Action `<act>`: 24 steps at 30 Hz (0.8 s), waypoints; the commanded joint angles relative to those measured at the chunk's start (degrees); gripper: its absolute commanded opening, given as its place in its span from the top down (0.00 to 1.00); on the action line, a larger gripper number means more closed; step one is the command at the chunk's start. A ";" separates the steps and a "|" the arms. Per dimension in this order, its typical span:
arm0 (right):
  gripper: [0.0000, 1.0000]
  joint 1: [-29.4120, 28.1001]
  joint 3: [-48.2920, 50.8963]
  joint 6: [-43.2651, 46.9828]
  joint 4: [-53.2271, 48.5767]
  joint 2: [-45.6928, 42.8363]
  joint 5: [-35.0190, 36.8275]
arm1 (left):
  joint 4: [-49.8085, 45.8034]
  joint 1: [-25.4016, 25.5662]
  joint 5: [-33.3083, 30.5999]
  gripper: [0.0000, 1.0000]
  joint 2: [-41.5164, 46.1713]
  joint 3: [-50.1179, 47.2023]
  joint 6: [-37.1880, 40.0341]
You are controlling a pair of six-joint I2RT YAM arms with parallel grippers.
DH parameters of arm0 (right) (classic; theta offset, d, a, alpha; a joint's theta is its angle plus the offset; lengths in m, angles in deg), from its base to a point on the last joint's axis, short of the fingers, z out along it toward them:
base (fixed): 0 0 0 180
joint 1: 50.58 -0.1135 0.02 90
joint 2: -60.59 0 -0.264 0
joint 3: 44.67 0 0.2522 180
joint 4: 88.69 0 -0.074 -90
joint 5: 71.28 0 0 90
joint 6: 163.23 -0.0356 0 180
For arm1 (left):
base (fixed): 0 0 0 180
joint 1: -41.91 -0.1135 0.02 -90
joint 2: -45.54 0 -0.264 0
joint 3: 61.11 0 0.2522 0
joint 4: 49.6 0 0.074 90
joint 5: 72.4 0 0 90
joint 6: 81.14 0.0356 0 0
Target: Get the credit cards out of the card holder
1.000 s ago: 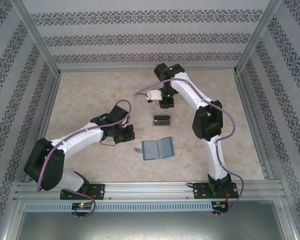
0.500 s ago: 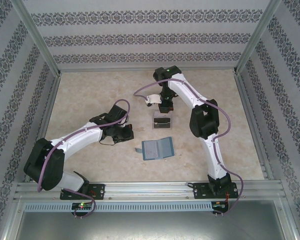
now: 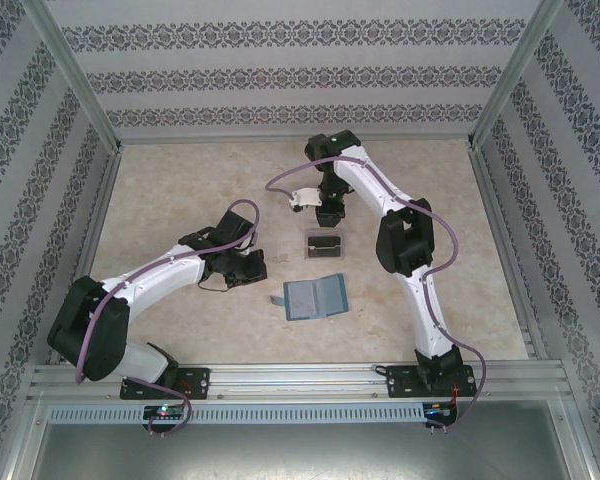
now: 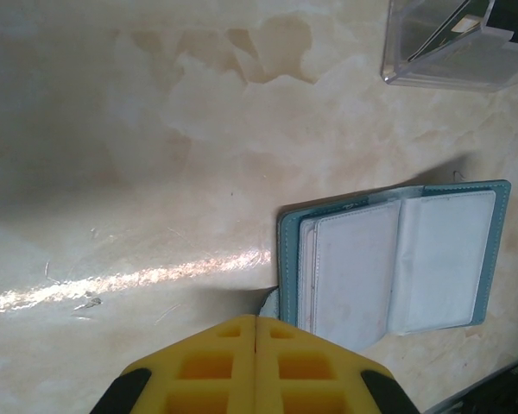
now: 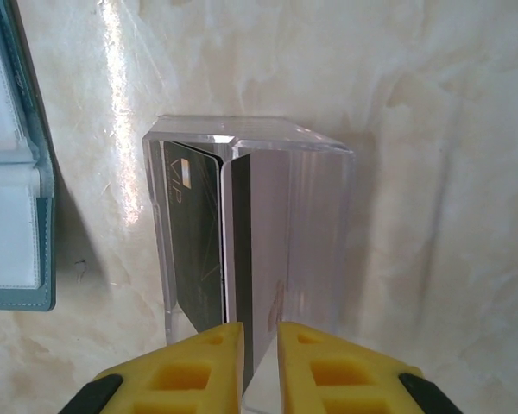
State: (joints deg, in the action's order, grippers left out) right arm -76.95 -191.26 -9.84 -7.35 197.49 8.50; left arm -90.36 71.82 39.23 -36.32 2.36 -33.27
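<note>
Right jaws: my right gripper (image 5: 261,338), yellow fingers parted by a narrow slit, hangs over the clear plastic tray (image 5: 250,145); the edge of a thin card runs into that slit, and I cannot tell if a pad touches it.
Credit cards: two thin rectangular cards (image 5: 198,233), one dark with "VIP" lettering, stand on edge inside the tray, out of the holder.
Left jaws: my left gripper (image 4: 256,349) is pressed closed on nothing, low over the beige marbled tabletop (image 3: 180,180).
Card holder: the flat teal-blue bifold wallet (image 4: 397,259) lies open just beside my left fingers, near the tray; its pale sleeves look bare (only a judgement from here).
Step in hand: letting the card go, I judge.
Doing it well: widen first, then rise straight up, so neither finger drags the card or nudges the light tray.
</note>
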 commanded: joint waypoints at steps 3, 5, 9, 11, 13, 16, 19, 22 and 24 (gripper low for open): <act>0.80 0.05 -1.55 -0.33 -0.67 -2.05 2.92 | -0.69 -0.64 0.62 0.96 1.38 -0.71 -0.35; 0.80 0.09 -1.16 -0.94 0.86 -2.58 4.22 | -0.36 -0.64 0.75 0.96 1.36 -0.89 -0.40; 0.77 -0.10 -1.16 -0.89 -0.76 -3.16 2.21 | 0.18 -0.60 0.99 0.96 1.50 -1.16 -0.64; 0.73 -0.43 -0.34 -0.96 -0.97 -3.84 0.37 | 0.62 -0.64 1.05 0.96 1.55 -1.44 -0.77; 0.67 -0.78 2.84 -1.43 0.88 -5.17 -0.19 | 0.81 -0.63 0.94 0.96 1.38 -1.54 -0.83; 0.56 -1.05 9.24 -2.08 6.49 -7.36 1.85 | 0.73 -0.64 1.44 0.96 0.97 -1.30 -0.66; 0.47 -1.14 12.66 -2.31 10.02 -8.00 3.17 | 0.64 -0.64 1.49 0.96 0.96 -1.47 -0.56; 0.44 -1.05 13.27 -2.45 11.39 -7.45 3.45 | 0.46 -0.64 1.49 0.96 0.96 -1.36 -0.50; 0.44 -0.97 13.01 -2.48 11.78 -6.77 3.36 | 0.46 -0.60 1.43 0.96 0.82 -1.12 -0.42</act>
State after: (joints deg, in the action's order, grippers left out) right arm -77.72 -178.43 -11.96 2.40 190.93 11.28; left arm -90.23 71.80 40.03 -36.21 1.62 -33.62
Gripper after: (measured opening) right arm 0.563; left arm 0.047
